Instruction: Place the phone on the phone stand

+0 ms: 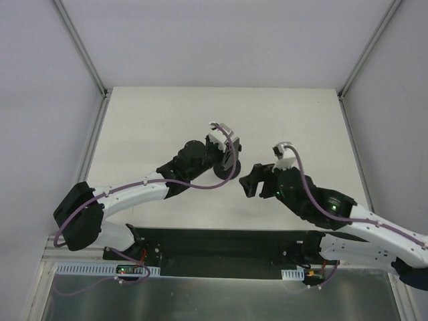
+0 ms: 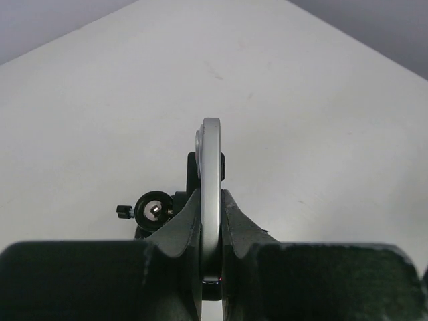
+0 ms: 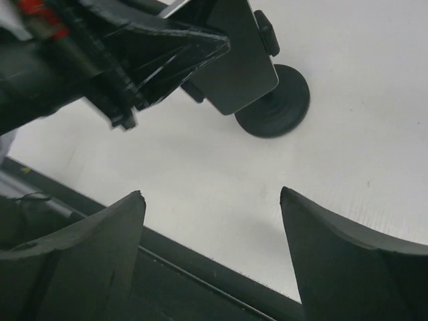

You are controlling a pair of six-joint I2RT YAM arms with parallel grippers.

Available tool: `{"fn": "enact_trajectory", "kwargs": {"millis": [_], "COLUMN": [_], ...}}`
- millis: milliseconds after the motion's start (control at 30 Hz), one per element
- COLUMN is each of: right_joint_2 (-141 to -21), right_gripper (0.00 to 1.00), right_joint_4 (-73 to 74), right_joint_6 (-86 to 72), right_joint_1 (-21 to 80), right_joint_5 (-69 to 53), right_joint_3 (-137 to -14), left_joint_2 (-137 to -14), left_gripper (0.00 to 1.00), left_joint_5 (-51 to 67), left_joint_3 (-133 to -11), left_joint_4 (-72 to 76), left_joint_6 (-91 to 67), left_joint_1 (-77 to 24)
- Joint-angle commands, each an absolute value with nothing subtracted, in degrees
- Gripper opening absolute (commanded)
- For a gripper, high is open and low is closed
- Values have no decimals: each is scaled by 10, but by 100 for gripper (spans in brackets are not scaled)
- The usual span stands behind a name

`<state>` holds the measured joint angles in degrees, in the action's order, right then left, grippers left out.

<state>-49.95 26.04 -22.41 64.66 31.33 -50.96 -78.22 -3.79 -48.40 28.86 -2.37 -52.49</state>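
Note:
My left gripper (image 2: 210, 194) is shut on the phone (image 2: 210, 160), which it holds upright and edge-on, showing the silver rim. The phone stand's bracket (image 2: 193, 167) sits right behind the phone, and its knob (image 2: 152, 210) is to the left. In the right wrist view the phone (image 3: 234, 73) hangs as a dark slab over the stand's round base (image 3: 277, 110), against the clamp. I cannot tell whether it rests in the clamp. My right gripper (image 3: 212, 197) is open and holds nothing, a little nearer than the stand. From above, the left gripper (image 1: 226, 150) is over the stand (image 1: 223, 175), with the right gripper (image 1: 251, 182) beside it.
The white table (image 1: 160, 127) is enclosed by pale walls with metal corner posts (image 1: 80, 47). A black mounting strip (image 1: 221, 251) runs along the near edge, just below my right gripper's fingers (image 3: 100, 234).

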Motion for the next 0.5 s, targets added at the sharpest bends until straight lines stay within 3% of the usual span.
{"fn": "enact_trajectory", "kwargs": {"millis": [0,167,300,467], "right_joint_2": [-366,-318,-351,-416], "right_gripper": [87,97,99,100], "right_joint_4": [251,277,227,172], "right_joint_6": [-150,-15,55,70], "right_joint_1": [652,616,536,463], "right_joint_5": [229,205,17,-71], "right_joint_3": [-470,-453,-443,-454], "left_joint_2": [-782,-744,-713,-685], "left_gripper": [0,0,0,2], "left_joint_5": [-77,-1,83,120], "left_joint_3": [-493,-512,-512,-499], "left_joint_4": [244,190,154,121], "left_joint_6": [-24,-64,-91,-119], "left_joint_1": [-499,-489,-468,-437]}}
